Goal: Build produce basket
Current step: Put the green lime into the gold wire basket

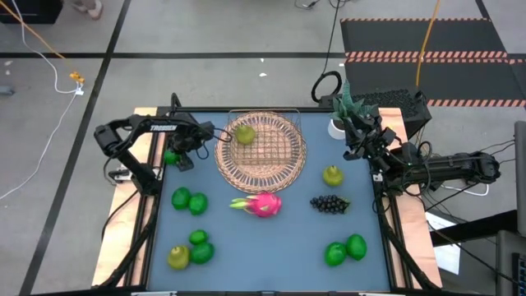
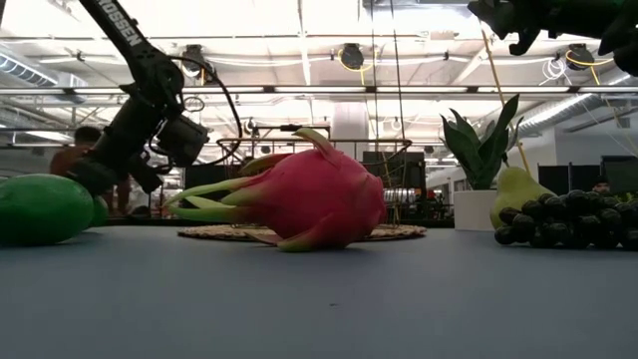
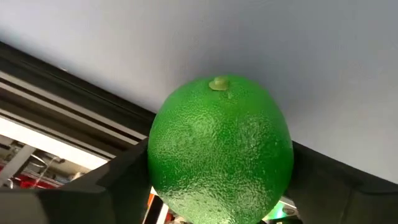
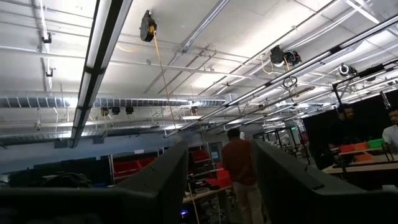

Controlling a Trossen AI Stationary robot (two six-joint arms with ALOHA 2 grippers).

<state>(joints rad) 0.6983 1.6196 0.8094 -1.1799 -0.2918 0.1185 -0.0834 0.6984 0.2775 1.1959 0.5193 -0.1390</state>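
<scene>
1. Fingers (image 3: 124,180) of the left gripper (image 1: 174,156) are clenched on a round green fruit (image 3: 221,149), one pad on each flank, so the fruit sits centred and should not roll out.
2. That gripper is at the table's (image 1: 271,238) left edge, just beside the basket (image 1: 261,148), likely because this fruit goes in next.
3. One yellow-green pear (image 1: 244,133) already lies inside the basket.
4. Other produce waits on the table: the dragon fruit (image 1: 263,204) just in front of the basket, the grape bunch (image 1: 329,204) and a second pear (image 1: 333,175) to its right.
5. Raised beside the potted plant (image 1: 345,103), the right gripper (image 1: 362,140) has released fingers with nothing between them, and its camera looks out into the room.
</scene>
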